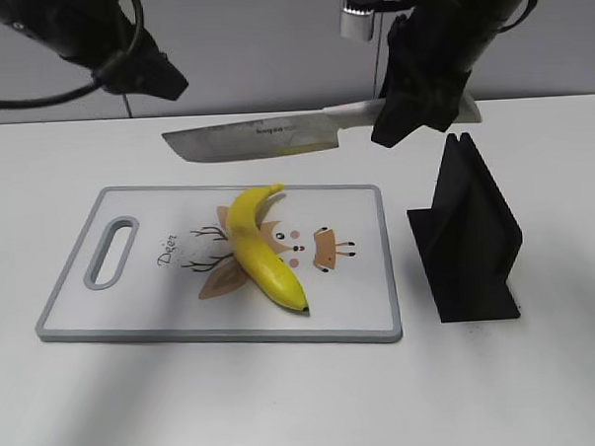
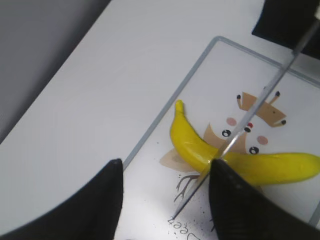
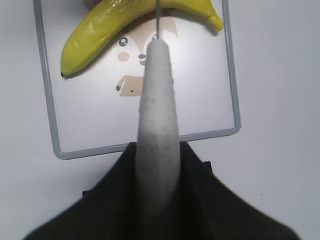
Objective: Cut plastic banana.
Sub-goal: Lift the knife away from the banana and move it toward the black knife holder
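The yellow plastic banana (image 1: 259, 252) lies whole on the white cutting board (image 1: 361, 309), stem toward the back. It also shows in the left wrist view (image 2: 200, 150) and the right wrist view (image 3: 100, 30). My right gripper (image 1: 411, 104) is shut on the grey handle (image 3: 157, 120) of a steel knife (image 1: 254, 139), holding the blade level in the air above and behind the banana, pointing left. My left gripper (image 2: 165, 200) is open and empty, high above the board's left part; in the exterior view only its dark arm (image 1: 122, 53) shows at the top left.
A black knife stand (image 1: 466, 240) sits on the white table right of the board. The board has a handle slot (image 1: 113, 251) at its left end and a deer drawing (image 1: 308, 247) under the banana.
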Available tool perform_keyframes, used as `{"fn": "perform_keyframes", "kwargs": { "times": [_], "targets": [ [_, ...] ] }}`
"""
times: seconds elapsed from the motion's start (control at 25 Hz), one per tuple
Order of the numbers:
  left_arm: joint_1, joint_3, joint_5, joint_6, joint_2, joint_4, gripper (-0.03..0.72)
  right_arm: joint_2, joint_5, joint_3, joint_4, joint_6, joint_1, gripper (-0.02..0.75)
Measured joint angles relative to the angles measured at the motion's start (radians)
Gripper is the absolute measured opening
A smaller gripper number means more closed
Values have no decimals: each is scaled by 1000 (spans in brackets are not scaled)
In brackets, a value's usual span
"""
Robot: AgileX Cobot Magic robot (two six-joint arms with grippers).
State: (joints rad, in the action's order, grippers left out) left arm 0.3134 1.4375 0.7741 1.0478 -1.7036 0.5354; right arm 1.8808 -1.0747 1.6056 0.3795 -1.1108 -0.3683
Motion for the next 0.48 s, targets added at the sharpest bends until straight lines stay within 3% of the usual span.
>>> {"fn": "perform_keyframes", "kwargs": {
  "times": [0.28, 0.48],
  "targets": [
    [0, 160, 206, -438, 2, -315, 558, -102, -8, 0, -63, 301, 0, 176],
    [0, 185, 347, -614, 7, -451, 558, -154, -52, 0, -84, 505, 0, 176]
  ]
}}
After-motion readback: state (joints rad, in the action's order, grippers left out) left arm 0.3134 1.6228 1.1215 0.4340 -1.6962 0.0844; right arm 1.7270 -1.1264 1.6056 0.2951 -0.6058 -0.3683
